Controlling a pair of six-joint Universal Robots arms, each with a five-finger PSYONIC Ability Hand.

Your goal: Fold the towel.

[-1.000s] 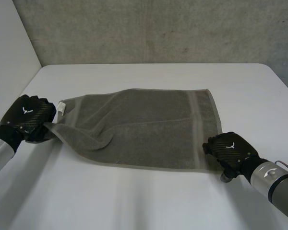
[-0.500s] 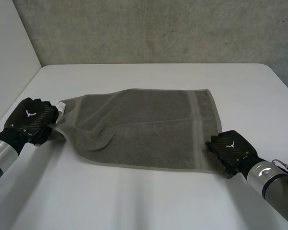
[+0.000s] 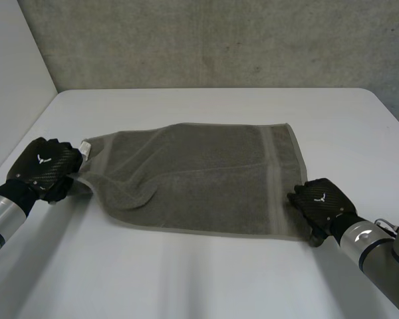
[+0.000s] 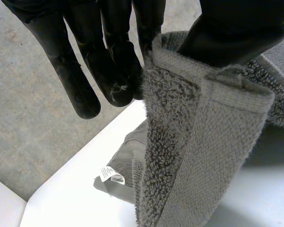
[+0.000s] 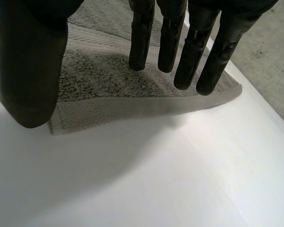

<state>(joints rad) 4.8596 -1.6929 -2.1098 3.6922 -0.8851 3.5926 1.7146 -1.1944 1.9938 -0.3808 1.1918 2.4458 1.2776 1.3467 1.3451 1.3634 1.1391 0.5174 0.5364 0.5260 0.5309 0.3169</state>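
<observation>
A grey-brown towel [image 3: 199, 176] lies spread on the white table [image 3: 186, 279], rumpled along its left side. My left hand [image 3: 43, 166] is at the towel's near left corner. In the left wrist view that corner [image 4: 194, 142] is pinched between the thumb [image 4: 236, 28] and the fingers [image 4: 113, 71] and hangs from them in a fold. My right hand [image 3: 319, 199] is at the near right corner. In the right wrist view its straight fingers [image 5: 189, 52] and thumb [image 5: 28, 61] hover spread over the flat corner [image 5: 109, 85] without gripping it.
A small white label [image 3: 85, 147] sticks out at the towel's far left corner, beside my left hand. Bare table runs along the near edge and behind the towel. A concrete wall [image 3: 219, 40] stands past the table's far edge.
My left hand has shifted slightly toward the towel with the corner still pinched. My right hand has edged a little to the right at the near right corner, fingers unchanged.
</observation>
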